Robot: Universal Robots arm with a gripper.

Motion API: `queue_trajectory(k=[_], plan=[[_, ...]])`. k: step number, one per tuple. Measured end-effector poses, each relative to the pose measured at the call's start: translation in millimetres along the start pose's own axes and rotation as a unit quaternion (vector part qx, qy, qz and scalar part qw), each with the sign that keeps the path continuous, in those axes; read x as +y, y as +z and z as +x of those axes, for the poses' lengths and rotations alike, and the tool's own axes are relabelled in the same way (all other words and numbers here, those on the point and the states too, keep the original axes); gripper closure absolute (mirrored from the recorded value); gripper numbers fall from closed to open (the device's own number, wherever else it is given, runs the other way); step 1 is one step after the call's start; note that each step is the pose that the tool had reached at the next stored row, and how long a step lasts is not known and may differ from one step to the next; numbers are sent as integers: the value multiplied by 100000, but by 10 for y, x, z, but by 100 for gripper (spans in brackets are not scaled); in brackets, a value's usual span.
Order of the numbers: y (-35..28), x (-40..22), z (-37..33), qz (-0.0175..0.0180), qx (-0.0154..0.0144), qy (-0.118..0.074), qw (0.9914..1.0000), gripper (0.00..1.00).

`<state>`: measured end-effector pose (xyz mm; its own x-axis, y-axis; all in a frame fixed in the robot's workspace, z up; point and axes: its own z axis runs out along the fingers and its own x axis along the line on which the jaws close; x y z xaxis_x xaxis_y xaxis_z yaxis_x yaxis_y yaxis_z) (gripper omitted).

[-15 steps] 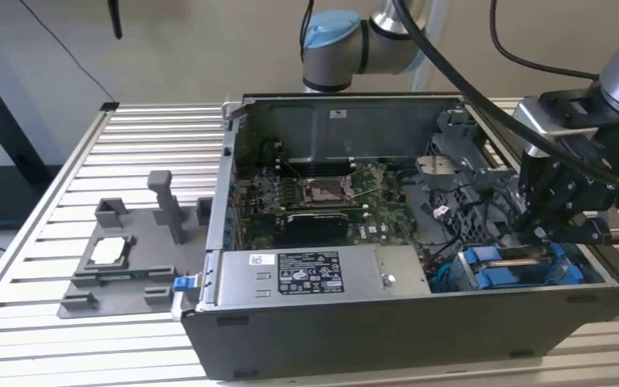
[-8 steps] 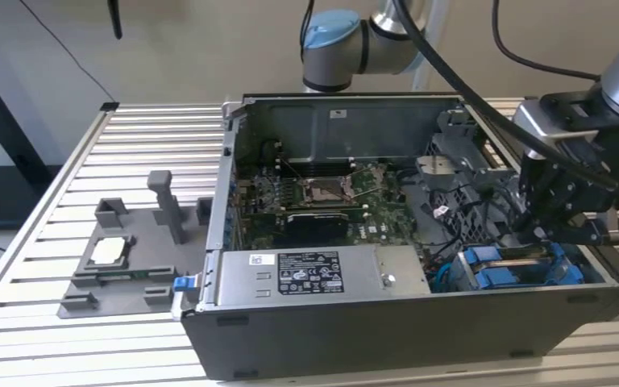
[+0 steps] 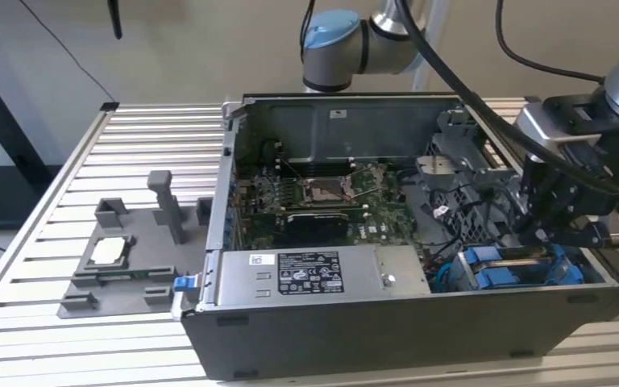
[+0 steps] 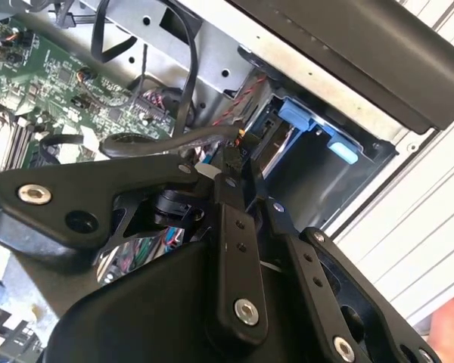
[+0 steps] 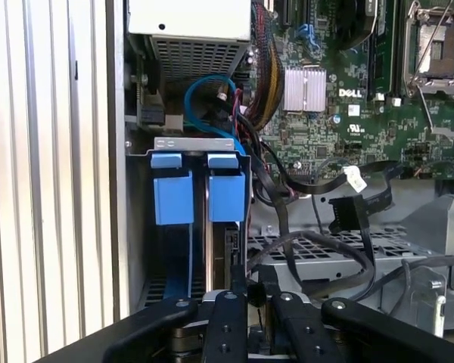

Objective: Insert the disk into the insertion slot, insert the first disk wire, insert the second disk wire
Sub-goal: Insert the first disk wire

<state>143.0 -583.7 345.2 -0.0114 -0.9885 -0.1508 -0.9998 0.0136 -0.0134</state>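
Observation:
The disk (image 5: 225, 246) stands on edge in the insertion slot (image 5: 140, 227), its blue carrier tab (image 5: 227, 195) facing out beside a second blue tab (image 5: 172, 197). In the exterior view the slot (image 3: 508, 270) with its blue tabs is at the case's near right corner. My gripper (image 3: 535, 234) hangs just above it, inside the case. In the second wrist view the gripper (image 4: 238, 162) is shut on the small black connector of a disk wire (image 4: 151, 140), whose black cable curves away over the board. In the first wrist view the gripper (image 5: 253, 291) sits at the disk's inner end.
The open computer case (image 3: 396, 339) lies on a slatted table (image 3: 148, 145). A silver power-supply box (image 3: 299, 278) fills its near side, with the motherboard (image 3: 321, 193) behind it. Loose black cables (image 5: 325, 227) cross a metal cage beside the slot. A grey fixture (image 3: 126, 258) stands at the exterior view's left.

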Motion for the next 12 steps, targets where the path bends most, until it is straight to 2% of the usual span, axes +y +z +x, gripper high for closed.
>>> queue_trajectory(k=[12], plan=[[51,-17,15,-67,22,947,99995,81]])
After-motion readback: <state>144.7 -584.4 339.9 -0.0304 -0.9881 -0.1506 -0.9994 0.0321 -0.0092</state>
